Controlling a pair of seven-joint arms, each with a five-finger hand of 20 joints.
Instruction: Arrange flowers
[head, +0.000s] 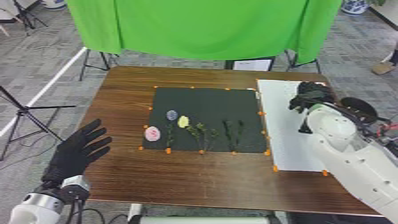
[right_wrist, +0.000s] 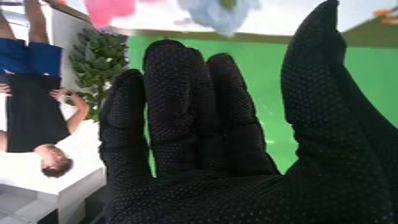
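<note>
On the black mat lie a pink flower head, a blue-grey one, a yellow one and several green stems. My right hand is over the upper part of the white sheet, right of the mat. My left hand is over the table's left edge, its fingers spread. In the right wrist view my right hand has straight fingers, the thumb apart, and holds nothing. Beyond the fingertips there are a pink flower and a pale blue flower.
Orange markers line the mat and the sheet on the brown table. A dark round object is beside my right forearm at the table's right edge. A green cloth hangs behind the table; a tripod stands to the left.
</note>
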